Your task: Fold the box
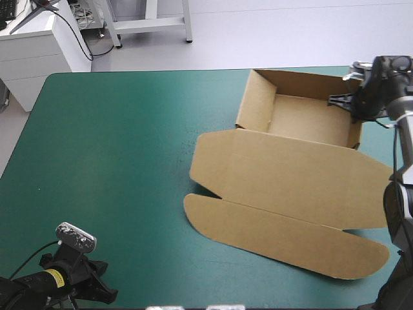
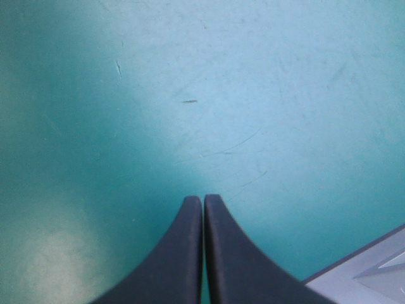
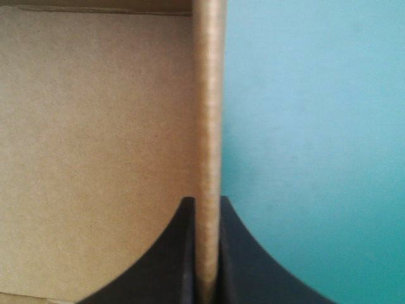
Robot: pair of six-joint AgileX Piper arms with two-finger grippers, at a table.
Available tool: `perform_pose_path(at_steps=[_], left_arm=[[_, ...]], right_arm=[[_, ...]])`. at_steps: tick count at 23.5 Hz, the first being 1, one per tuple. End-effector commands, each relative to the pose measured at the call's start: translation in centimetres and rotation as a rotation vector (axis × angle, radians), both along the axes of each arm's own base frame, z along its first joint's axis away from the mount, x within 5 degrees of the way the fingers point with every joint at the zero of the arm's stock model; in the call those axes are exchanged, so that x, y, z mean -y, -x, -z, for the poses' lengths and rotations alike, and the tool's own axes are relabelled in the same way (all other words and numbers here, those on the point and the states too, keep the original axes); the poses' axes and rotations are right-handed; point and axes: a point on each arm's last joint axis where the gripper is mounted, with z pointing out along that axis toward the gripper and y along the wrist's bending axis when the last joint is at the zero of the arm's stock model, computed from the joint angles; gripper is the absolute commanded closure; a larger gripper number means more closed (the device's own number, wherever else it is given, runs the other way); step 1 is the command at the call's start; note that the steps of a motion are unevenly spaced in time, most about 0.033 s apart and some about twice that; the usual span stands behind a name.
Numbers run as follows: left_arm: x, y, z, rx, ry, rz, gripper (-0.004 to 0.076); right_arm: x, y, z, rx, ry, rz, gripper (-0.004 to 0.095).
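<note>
The brown box (image 1: 293,161) stands at the table's right as an open tray with raised walls, its lid lying flat toward the near edge. My right gripper (image 1: 352,103) is at the tray's right wall, shut on that wall. In the right wrist view the wall's edge (image 3: 210,114) runs straight out from between the fingers of the right gripper (image 3: 207,206), with the tray's inside on one side and teal-green cover on the other. My left gripper (image 1: 103,290) rests low at the near left corner; in the left wrist view this left gripper (image 2: 203,201) is shut on nothing over bare cover.
The teal-green table (image 1: 116,161) is bare cover across its left half. In the left wrist view the table's edge (image 2: 354,266) shows close beside the left gripper. White furniture stands beyond the far edge.
</note>
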Motion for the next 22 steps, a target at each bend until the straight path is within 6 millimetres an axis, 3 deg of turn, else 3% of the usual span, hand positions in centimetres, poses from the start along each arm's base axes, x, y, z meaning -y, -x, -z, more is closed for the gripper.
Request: perform_pose_path(at_steps=[1, 6, 10, 14, 17, 19, 22], left_arm=[[0.3, -0.4, -0.8, 0.038, 0.037, -0.005, 0.0732], [0.3, -0.4, -0.8, 0.038, 0.036, -0.004, 0.0732], [0.3, -0.4, -0.8, 0.038, 0.036, -0.004, 0.0732], [0.3, -0.4, -0.8, 0.038, 0.036, -0.004, 0.0732], [0.3, -0.4, -0.8, 0.038, 0.036, -0.004, 0.0732], [0.3, -0.4, -0.8, 0.038, 0.036, -0.004, 0.0732], [0.3, -0.4, -0.8, 0.038, 0.036, -0.004, 0.0732]], right_arm=[[5.0, 2.5, -3.2, 0.067, 0.038, 0.086, 0.0927], [10.9, 4.5, -3.2, 0.05, 0.089, 0.216, 0.0927], [13.3, 5.7, -3.2, 0.041, 0.108, 0.28, 0.0925], [13.7, 5.9, -3.2, 0.042, 0.104, 0.296, 0.0881], [13.7, 5.9, -3.2, 0.042, 0.104, 0.296, 0.0619], [13.7, 5.9, -3.2, 0.042, 0.104, 0.296, 0.0547], [13.7, 5.9, -3.2, 0.045, 0.095, 0.295, 0.0548]])
